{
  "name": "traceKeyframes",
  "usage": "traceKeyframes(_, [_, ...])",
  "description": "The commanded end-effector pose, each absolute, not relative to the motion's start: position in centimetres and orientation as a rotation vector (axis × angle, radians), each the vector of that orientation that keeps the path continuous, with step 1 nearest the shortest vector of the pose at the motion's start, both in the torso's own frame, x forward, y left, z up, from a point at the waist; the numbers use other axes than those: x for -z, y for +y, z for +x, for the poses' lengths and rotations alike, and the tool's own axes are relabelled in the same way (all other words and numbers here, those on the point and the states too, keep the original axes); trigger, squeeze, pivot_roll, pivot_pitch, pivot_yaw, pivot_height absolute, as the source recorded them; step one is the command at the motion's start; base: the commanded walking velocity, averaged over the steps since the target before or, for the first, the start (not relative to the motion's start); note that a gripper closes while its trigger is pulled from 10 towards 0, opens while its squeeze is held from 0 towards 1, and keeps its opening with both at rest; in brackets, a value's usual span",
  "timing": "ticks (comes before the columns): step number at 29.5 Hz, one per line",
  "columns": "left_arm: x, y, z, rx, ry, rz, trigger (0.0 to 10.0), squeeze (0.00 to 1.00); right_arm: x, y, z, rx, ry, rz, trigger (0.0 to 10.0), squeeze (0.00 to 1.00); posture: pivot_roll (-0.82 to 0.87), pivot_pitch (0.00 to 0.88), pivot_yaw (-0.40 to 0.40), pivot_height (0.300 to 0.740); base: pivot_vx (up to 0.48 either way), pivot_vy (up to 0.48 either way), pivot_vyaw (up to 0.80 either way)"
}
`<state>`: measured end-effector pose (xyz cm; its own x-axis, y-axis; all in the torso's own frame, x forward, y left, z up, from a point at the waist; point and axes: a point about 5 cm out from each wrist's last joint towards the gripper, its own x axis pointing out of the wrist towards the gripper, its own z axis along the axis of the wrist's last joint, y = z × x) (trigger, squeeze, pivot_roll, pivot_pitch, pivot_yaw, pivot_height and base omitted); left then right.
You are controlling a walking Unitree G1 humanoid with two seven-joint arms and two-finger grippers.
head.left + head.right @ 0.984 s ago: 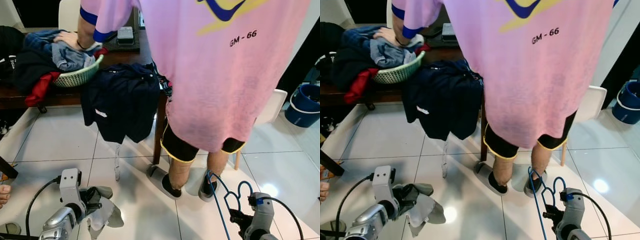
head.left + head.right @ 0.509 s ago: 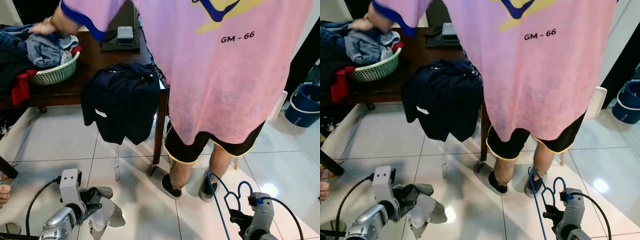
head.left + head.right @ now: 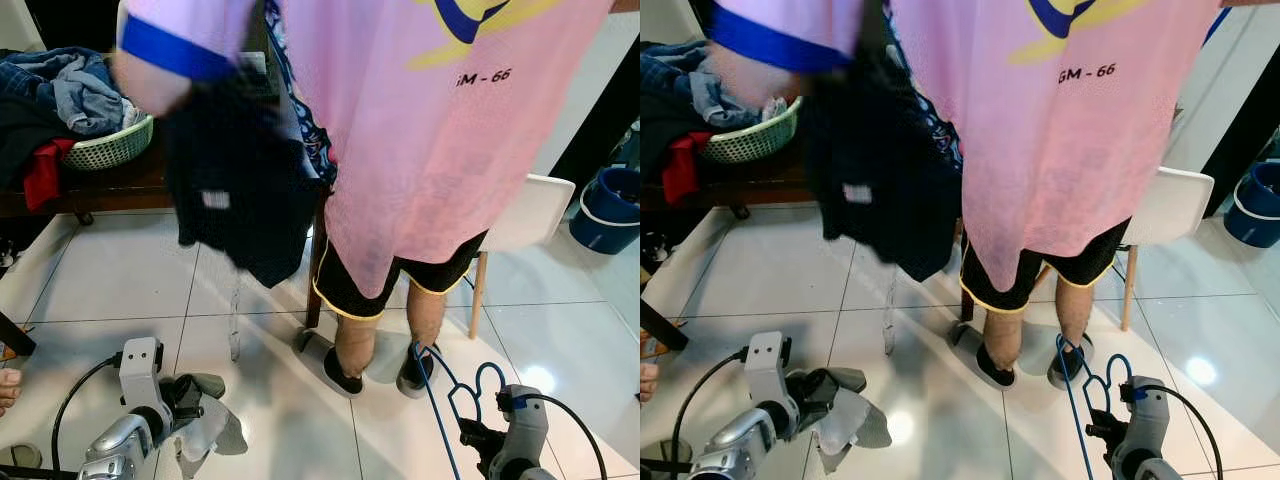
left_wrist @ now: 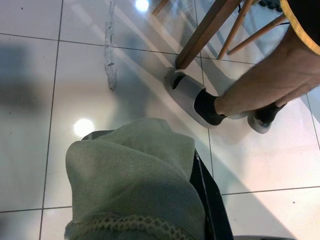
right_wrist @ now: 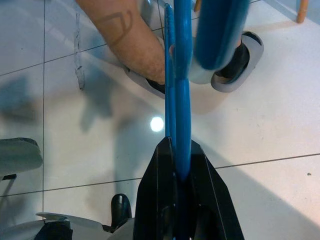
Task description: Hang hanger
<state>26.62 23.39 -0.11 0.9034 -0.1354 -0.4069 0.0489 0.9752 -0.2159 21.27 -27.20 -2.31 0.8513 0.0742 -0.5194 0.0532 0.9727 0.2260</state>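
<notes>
The blue hanger (image 3: 452, 385) sits low at the robot's right side, clamped in the right hand (image 5: 182, 180), whose two black fingers (image 5: 155, 200) press against its thin frame; its hook loops up above the white tiled floor (image 3: 120, 290). The left hand (image 3: 190, 400) hangs low on the other side, closed on a pale green mesh cloth (image 4: 135, 180) that drapes over its fingers. Just ahead stands a person in a pink shirt (image 3: 440, 130) and black shorts, holding up a dark navy garment (image 3: 240, 190), blurred. Behind, a green laundry basket (image 3: 115, 150) heaped with clothes rests on the dark wooden worktop (image 3: 100, 185). A blue bucket (image 3: 605, 210) stands far right.
</notes>
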Motion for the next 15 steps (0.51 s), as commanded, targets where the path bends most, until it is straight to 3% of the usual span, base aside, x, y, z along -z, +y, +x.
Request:
traceKeyframes(1, [0.5,23.8,26.0,0.084,0.448,-0.194,10.0,0.0,2.6,-27.3,20.7,-0.005,0.569,0.252,10.0,0.0,0.08,0.143,-0.015,0.74,0.0,0.0,0.0])
traceKeyframes(5, [0.2,23.9,26.1,0.073,0.428,-0.178,10.0,0.0,2.7,-27.3,20.7,-0.004,0.569,0.252,10.0,0.0,0.07,0.14,-0.015,0.74,0.0,0.0,0.0])
traceKeyframes(15, [-9.5,24.1,31.8,0.038,0.036,-0.076,10.0,0.0,2.5,-27.5,20.8,-0.008,0.563,0.238,10.0,0.0,0.07,0.141,-0.028,0.74,0.0,0.0,0.0])
